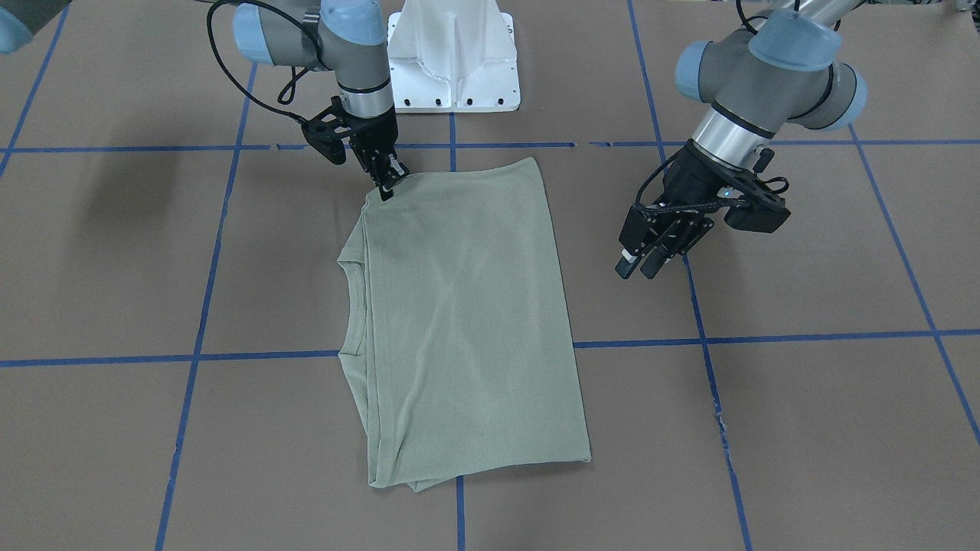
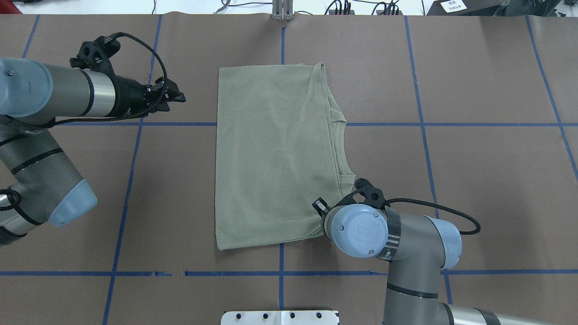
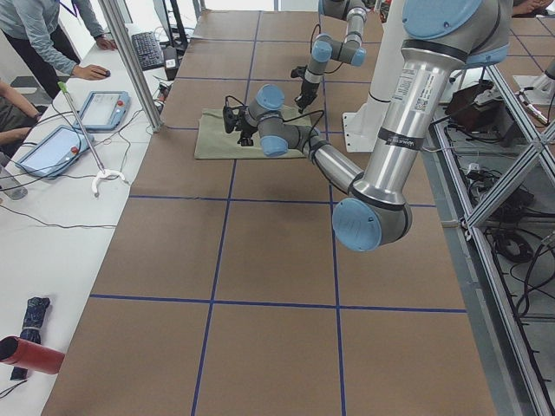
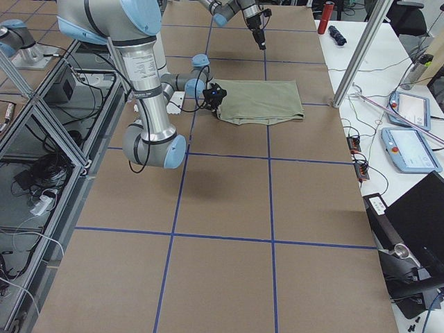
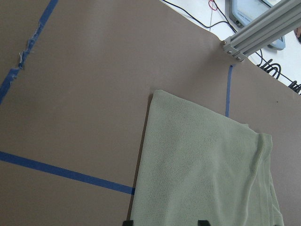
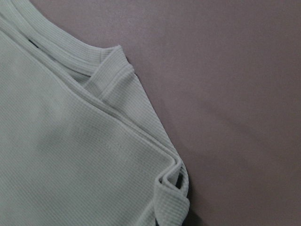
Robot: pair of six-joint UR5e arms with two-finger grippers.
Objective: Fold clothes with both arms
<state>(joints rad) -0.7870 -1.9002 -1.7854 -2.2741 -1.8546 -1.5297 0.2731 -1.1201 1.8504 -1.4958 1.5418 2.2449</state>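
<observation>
One folded shirt (image 1: 467,321), long axis near-to-far, neckline facing right arm (image 2: 406,253)

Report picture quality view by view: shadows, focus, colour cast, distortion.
Front-facing view: even light, one soft shadow on the table left of the shirt. Right wrist view: very close, knit texture readable, table looks purplish. Left wrist view: sharp, no glare. Exterior left view: wide-angle, the near left arm looms large.
</observation>
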